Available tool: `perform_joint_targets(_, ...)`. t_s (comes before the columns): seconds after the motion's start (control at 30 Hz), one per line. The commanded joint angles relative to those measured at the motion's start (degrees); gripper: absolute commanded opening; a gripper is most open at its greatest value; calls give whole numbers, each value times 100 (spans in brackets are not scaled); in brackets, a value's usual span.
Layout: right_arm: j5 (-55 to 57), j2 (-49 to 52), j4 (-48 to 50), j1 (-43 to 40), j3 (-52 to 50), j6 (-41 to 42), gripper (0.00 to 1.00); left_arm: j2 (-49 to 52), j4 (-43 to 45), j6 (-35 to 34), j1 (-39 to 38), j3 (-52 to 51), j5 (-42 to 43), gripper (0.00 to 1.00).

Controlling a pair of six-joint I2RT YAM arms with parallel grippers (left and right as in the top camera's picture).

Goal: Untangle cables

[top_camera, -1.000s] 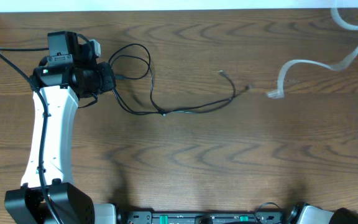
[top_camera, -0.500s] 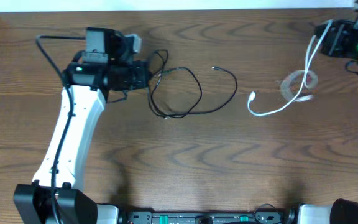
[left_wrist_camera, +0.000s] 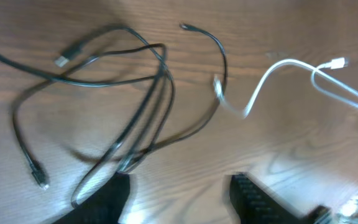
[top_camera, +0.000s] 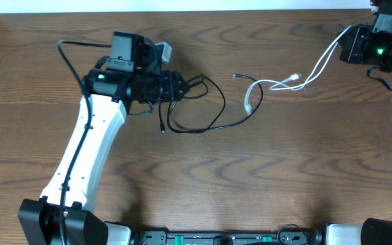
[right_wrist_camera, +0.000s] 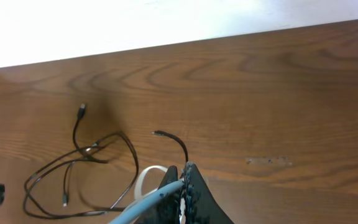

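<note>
Two grippers logged. Right gripper, table 2 o'clock: clamped on white cable; cord trailing toward 8 o'clock, free end lying against black cable just right of table centre. Left gripper, table 11 o'clock: jaws spread, black loops bunched at one finger, fanning toward 3 o'clock. Wooden table beneath.

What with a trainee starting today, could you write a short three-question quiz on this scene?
1. True or false: the left pincer grips the white cable.
2. The black cables lie nearest: A) the left pincer B) the right pincer C) equally near both.
3. Fill in: in the left wrist view, the left pincer's jaws stand ___.
Key: 1 false, the right pincer grips it; 2 A; 3 apart.
</note>
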Motion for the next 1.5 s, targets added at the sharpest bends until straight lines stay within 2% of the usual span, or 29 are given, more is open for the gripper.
perform_joint_targets(0.0,149,11,39,13,63,-63,1,-125,-42,28,-262,57,39,74)
perform_joint_targets(0.27,1073,55,533,0,81,807,1,-151,-44,225,-319,101,-431,90)
perform_joint_targets(0.4,1346,278,741,-98,326,925,1,-225,-44,308,-319,179,-719,93)
perform_joint_targets(0.53,1757,881,590,-326,1176,750,1,-374,-44,442,-319,210,-798,94)
perform_joint_targets(0.67,2109,1821,426,-796,2610,457,1,-507,-98,442,-321,208,-837,95)
perform_joint_targets(0.8,2186,2382,706,-1231,3222,428,1,-511,-129,444,-321,210,-837,95)
perform_joint_targets(1.07,2234,3093,2041,-1908,3252,476,1,-511,-133,459,-321,208,-837,95)
perform_joint_targets(1.23,2345,3442,2675,-2098,3252,798,1,-511,-179,459,-321,208,-837,95)
perform_joint_targets(1.47,3265,4286,3292,-2208,3252,879,1,-507,-262,457,-321,197,-837,95)
